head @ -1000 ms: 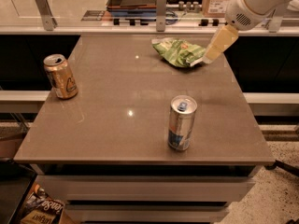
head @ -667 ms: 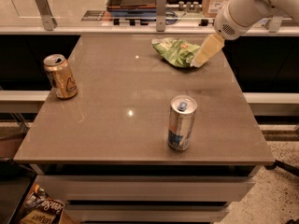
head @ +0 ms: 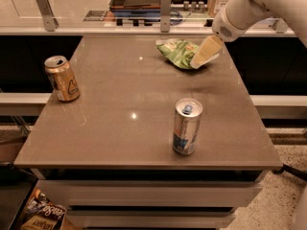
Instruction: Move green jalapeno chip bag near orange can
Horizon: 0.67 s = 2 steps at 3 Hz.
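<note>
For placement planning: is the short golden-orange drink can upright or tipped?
Upright: the golden-orange can rests on its base, silver top up. The gripper is at the crumpled light-green foil bag.

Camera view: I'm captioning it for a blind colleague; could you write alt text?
The robot's gripper is at the right edge of the green jalapeno chip bag, far across a brown table. The orange can stands at the left edge, a silver-and-blue can near the front.
</note>
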Each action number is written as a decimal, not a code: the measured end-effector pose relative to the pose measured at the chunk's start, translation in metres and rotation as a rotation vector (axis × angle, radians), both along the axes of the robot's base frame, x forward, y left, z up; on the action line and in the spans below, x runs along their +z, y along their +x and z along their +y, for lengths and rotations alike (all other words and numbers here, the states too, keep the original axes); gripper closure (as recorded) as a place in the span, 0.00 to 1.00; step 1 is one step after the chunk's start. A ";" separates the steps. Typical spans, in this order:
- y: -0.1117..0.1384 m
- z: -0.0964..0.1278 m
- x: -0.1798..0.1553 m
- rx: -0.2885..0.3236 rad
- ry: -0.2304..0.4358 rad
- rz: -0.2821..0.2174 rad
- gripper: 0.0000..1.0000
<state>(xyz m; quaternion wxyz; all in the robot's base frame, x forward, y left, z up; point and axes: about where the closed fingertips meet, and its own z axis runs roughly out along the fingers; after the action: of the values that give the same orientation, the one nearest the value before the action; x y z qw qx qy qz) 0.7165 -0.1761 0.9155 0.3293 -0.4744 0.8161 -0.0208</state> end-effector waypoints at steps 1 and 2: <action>0.028 0.014 -0.022 -0.002 0.047 0.026 0.00; 0.048 0.025 -0.043 -0.008 0.073 0.059 0.00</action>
<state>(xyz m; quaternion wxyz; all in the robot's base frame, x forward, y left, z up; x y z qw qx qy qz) 0.7646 -0.1509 0.8721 0.3223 -0.4592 0.8275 0.0217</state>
